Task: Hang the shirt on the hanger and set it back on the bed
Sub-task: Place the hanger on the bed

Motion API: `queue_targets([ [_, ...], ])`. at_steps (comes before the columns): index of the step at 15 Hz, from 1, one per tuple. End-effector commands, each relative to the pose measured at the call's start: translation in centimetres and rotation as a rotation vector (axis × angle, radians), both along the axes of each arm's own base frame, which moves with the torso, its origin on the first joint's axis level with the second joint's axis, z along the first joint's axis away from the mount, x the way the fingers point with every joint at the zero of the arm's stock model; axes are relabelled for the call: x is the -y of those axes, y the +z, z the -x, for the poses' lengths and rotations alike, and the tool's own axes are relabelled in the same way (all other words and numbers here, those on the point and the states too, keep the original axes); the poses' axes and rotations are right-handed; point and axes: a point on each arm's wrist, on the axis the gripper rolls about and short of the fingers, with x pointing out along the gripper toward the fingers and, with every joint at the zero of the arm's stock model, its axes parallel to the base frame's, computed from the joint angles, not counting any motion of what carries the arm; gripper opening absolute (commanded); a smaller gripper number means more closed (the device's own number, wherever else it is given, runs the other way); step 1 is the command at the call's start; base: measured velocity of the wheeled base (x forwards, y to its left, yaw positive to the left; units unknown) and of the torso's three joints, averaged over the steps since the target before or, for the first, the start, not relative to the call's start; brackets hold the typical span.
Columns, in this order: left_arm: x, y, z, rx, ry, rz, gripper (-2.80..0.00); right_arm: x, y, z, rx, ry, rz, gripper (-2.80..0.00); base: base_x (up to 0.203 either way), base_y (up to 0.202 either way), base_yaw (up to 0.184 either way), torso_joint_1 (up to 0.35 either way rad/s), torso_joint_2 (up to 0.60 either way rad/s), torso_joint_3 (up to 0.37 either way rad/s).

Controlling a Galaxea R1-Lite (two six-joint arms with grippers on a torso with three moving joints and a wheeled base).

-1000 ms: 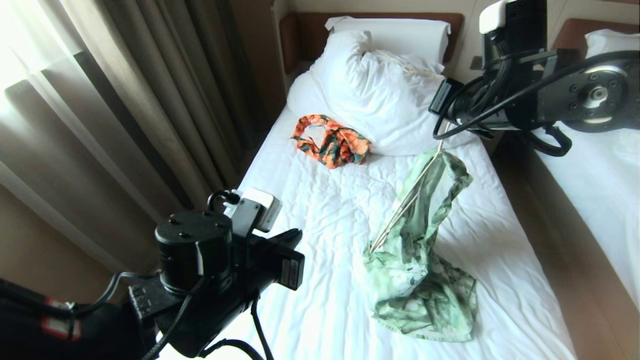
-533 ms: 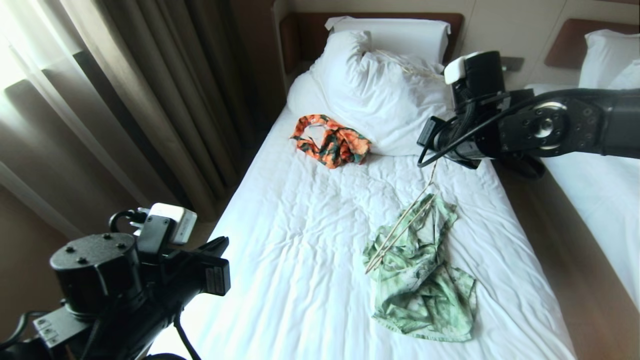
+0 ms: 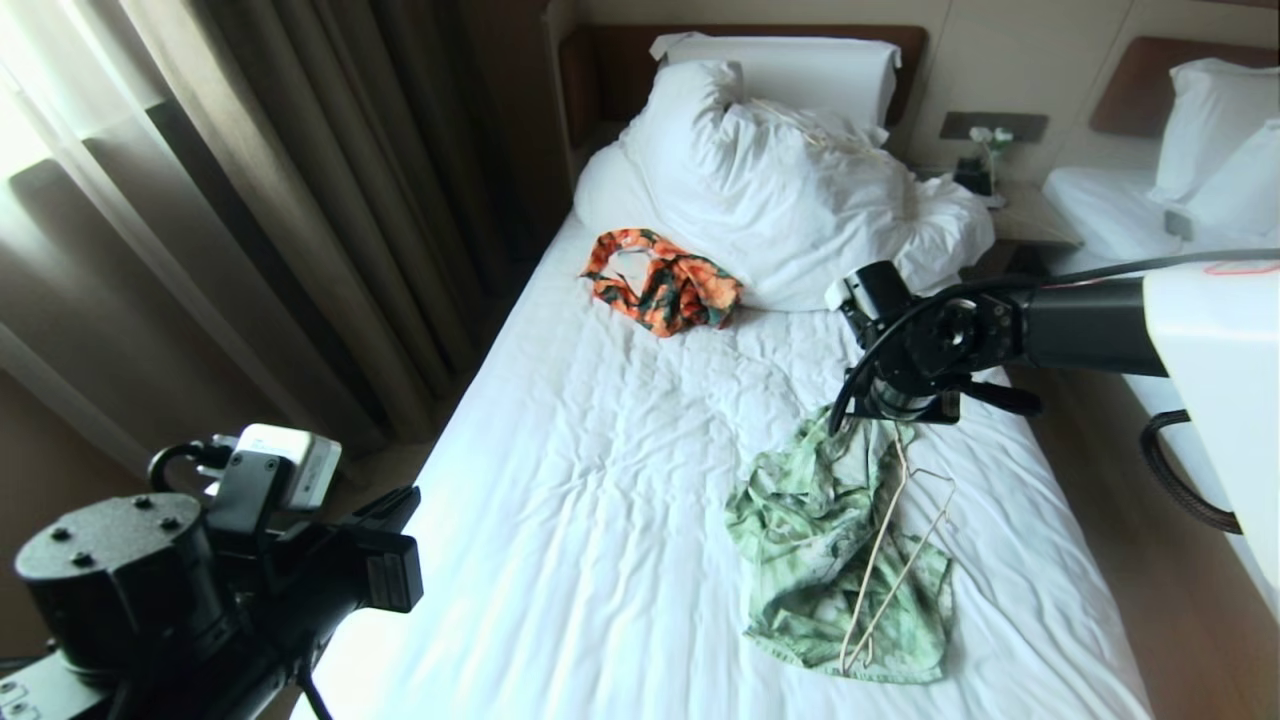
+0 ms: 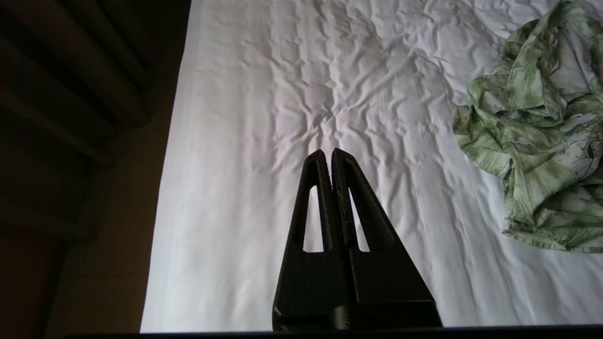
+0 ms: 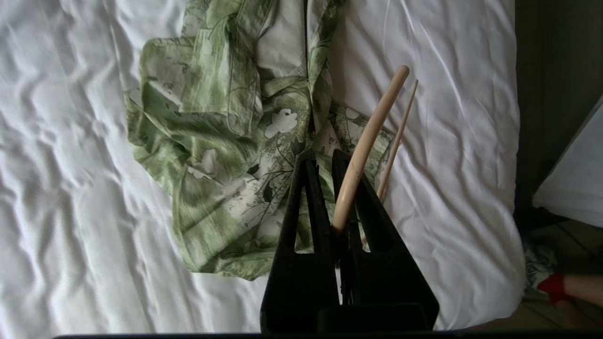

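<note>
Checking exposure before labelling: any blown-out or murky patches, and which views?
Head view: the curtain glares at the window edge, and the sheet by the left gripper is washed out. Left wrist view: the floor beside the bed is near black. Right wrist view: the hanger is soft up close, the shirt slightly smeared.

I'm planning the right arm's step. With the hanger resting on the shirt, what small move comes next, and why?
Probably open the right tool and lift it away. It is shut on the hanger, whose frame already lies across the crumpled shirt on the bed; the left tool is shut, empty, off to the side.
</note>
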Motion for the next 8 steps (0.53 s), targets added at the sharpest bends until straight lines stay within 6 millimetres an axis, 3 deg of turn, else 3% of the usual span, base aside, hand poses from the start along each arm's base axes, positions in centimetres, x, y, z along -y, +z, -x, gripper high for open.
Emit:
queue_targets([
  [1, -0.5, 0.1, 0.3, 0.009, 0.016, 0.006, -2.8, -0.4, -2.9, -1.0, -0.069, 0.014, 0.051, -2.8, 0.0, 0.0, 0.0, 0.0, 0.0, 0.0],
  [8, -1.4, 0.8, 1.9, 0.057, 0.029, 0.056, -2.8, -1.2, -5.5, -3.2, -0.023, 0.099, 0.146, -2.8, 0.0, 0.0, 0.0, 0.0, 0.0, 0.0],
])
